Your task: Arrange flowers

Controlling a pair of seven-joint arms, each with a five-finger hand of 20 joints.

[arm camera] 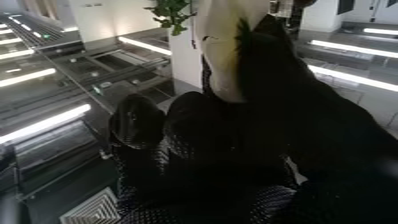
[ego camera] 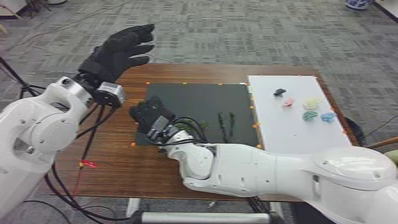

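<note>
My left hand (ego camera: pixel 120 54) is open in the head view, raised over the table's far left corner with nothing in it. My right hand (ego camera: pixel 151 112) is over the left part of the dark mat (ego camera: pixel 191 92). Two thin dark stems (ego camera: pixel 222 126) lie side by side on the mat, right of that hand. Small flower heads are on the white board: black (ego camera: pixel 280 92), pink (ego camera: pixel 289 102), yellow (ego camera: pixel 311 104), green (ego camera: pixel 309 116) and blue (ego camera: pixel 328 117). In the right wrist view a pale tapered thing (arm camera: pixel 219 55) borders my right hand (arm camera: pixel 195 145); whether they touch is unclear.
The white board (ego camera: pixel 289 135) takes up the right side of the brown table (ego camera: pixel 111 175), beside the mat. Black cables run along both arms, some hanging over the table's left part. Green leaves (arm camera: pixel 171 15) appear in the right wrist view.
</note>
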